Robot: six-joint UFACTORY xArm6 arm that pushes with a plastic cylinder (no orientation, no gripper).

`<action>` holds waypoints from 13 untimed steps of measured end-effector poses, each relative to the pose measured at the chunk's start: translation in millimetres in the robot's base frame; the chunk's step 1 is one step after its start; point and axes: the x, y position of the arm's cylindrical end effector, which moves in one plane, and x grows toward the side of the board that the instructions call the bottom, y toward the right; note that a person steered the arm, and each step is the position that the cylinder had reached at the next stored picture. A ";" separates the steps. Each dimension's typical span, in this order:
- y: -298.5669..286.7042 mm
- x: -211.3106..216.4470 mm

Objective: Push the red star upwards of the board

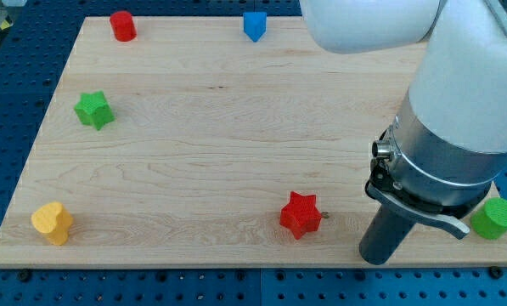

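One red star [301,214] lies near the view's bottom, just left of my tip [378,257], untouched.

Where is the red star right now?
The red star sits near the board's bottom edge, right of centre in the view. My tip is just to its right, not touching it.
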 end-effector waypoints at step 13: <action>-149.6 -126.1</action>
